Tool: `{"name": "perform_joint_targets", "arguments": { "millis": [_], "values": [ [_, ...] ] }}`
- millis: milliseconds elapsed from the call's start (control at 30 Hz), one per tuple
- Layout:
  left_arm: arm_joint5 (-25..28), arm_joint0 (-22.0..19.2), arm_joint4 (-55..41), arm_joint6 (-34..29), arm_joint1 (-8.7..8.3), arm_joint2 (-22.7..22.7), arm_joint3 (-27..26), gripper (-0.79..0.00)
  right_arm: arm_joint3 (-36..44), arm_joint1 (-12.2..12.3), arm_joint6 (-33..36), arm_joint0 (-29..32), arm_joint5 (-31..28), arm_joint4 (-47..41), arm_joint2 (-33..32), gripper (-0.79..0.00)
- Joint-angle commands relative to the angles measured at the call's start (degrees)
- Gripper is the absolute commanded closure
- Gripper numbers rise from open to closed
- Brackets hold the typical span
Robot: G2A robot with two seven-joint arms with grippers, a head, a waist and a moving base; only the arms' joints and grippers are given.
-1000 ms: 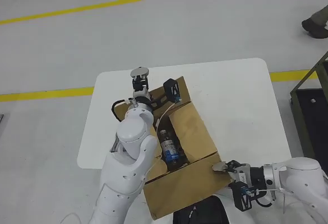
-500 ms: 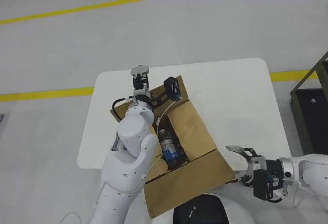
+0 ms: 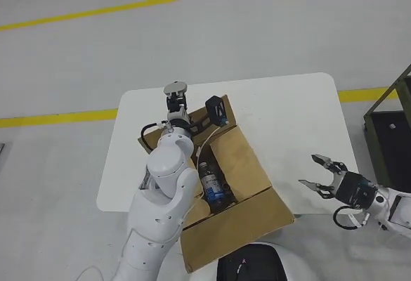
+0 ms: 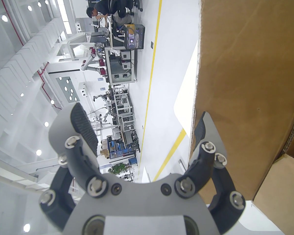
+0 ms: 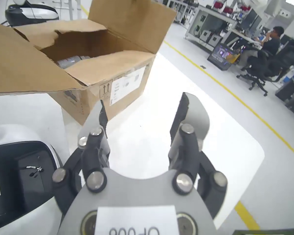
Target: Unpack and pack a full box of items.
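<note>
Left claw and right claw both wide, empty — I judge the bottle rigid, slick, fairly heavy — grip mid-body.

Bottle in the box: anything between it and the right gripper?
Yes: the box's side flap lies partly over the opening between the open right gripper and the bottle. From straight above, the bottle is uncovered.

Seen past the right hand, fingers spread apart above the white bench: an open cardboard box standing near, flaps raised, one torn along its edge, label on the side wall. Pale items inside, half hidden.
</note>
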State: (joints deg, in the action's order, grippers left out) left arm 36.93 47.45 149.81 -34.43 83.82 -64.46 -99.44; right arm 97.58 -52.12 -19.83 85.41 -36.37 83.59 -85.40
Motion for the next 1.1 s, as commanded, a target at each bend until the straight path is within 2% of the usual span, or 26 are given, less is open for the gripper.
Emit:
{"name": "perform_joint_targets", "arguments": {
  "millis": [0,167,333,533,733,767,800,867,900,933,1067],
  "values": [
    [0.05,0.1,0.12,-0.05,0.05,0.01,-0.05,-0.785,-0.19,-0.51,4.82,-1.61,1.66,-2.01,2.66,0.0],
    [0.25,0.31,0.37,-0.08,0.17,-0.02,-0.29,-0.785,-1.14,-1.89,11.77,-6.62,1.79,-2.85,10.82,0.0],
    [0.23,0.4,0.47,-0.13,0.3,-0.16,-0.55,-0.785,-3.03,-3.06,12.2,-10.37,0.44,-2.12,17.03,0.0],
    [0.19,0.64,0.67,-0.04,0.37,-0.82,-0.92,-0.785,-3.28,-3.36,11.42,-10.57,-2.17,-0.09,19.5,0.0],
    [0.22,1.02,0.72,0.22,0.46,-1.17,-1.25,-0.785,-1.56,-3.05,9.83,-8.64,-4.06,0.63,18.82,0.0],
    [0.21,1.07,0.72,0.24,0.48,-1.21,-1.27,-0.785,-1.09,-2.99,9.32,-8.22,-3.97,0.11,18.32,-0.271],
    [0.13,1.14,0.75,0.32,0.49,-1.22,-1.35,-0.785,-1.0,-2.91,8.73,-7.69,-3.88,-0.97,17.57,-0.332],
    [0.01,1.34,0.75,0.34,0.54,-1.2,-1.5,-0.785,-0.54,-2.66,8.43,-6.73,-2.73,-2.43,15.24,-0.372],
    [0.03,1.43,0.68,0.34,0.57,-1.16,-1.61,-0.785,-0.36,-2.52,8.29,-6.2,-2.41,-3.74,13.85,-0.739],
    [0.0,1.5,0.69,0.37,0.6,-1.13,-1.75,-0.785,-0.26,-2.4,8.2,-5.77,-1.65,-5.47,12.19,-0.785],
    [-0.12,1.92,0.55,0.34,0.71,-1.1,-2.79,-0.785,0.31,-1.94,9.99,-4.72,-1.87,-12.61,6.69,-0.785]
  ]
}}
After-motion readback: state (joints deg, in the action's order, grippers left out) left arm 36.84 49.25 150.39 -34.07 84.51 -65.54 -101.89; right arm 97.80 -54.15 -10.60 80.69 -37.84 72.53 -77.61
